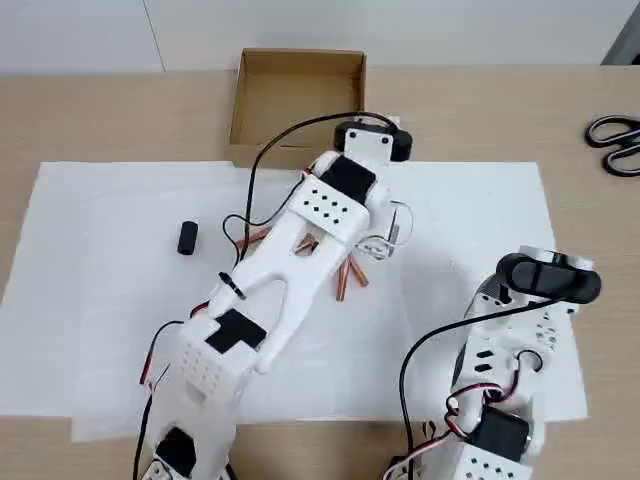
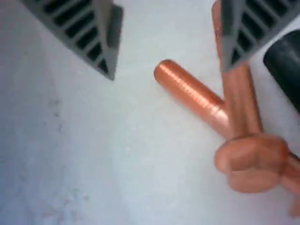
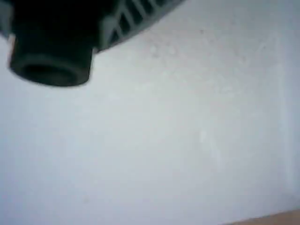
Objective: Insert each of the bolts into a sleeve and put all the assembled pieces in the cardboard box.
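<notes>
Our left tool [image 2: 168, 68] hangs released, its jaws spread wide just above the paper [image 2: 93, 154]. A copper bolt [image 2: 190, 93] lies between the jaws. A second bolt [image 2: 243, 105] runs under one finger [image 2: 236, 33] and crosses the first near their heads. From above, the left arm stretches over the middle of the sheet, and bolts [image 1: 345, 277] poke out from beneath it.

Our right tool [image 3: 79, 33] is grasping a black sleeve [image 3: 50, 63], held clear of the paper with its open end showing. That arm stands near the sheet's right edge.

A second sleeve [image 1: 187, 238] lies alone on the paper, well apart from the bolts. The box [image 1: 252, 95] sits open on the counter [image 1: 100, 110] at the sheet's far edge. Scissors [image 1: 615, 143] rest far off to the right.
</notes>
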